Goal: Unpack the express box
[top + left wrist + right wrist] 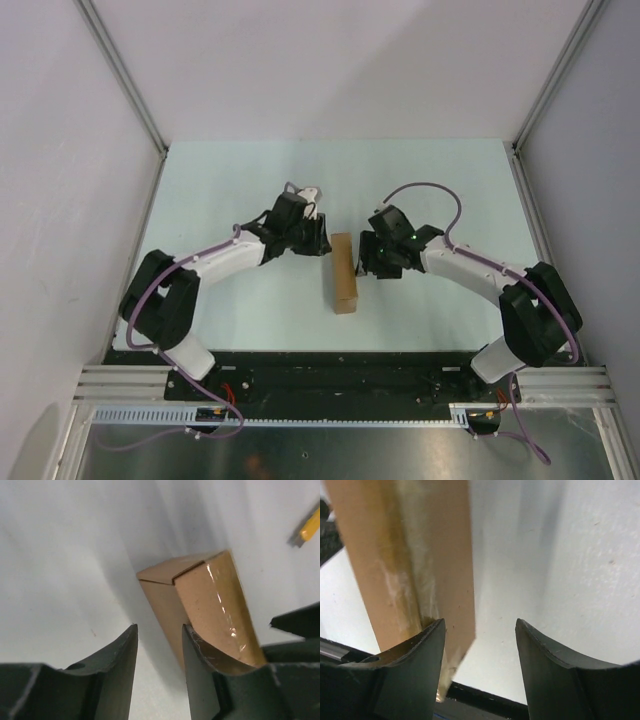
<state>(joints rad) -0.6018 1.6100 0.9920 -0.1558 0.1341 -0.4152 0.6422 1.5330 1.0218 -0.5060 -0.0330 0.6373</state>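
table (220,190): pale green top | yellow object (310,527): lying on table, partly cropped

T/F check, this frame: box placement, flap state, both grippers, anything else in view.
1. The express box lies on the table between the two grippers. True.
2. Its flap is open. False: it is closed, with clear tape running along the box.
3. The left gripper is clamped on the box. False: its jaws are open with bare table between them, and the box is beside one finger.
4. The right gripper is open. True.
5. A yellow object shows at the edge of the left wrist view. True.
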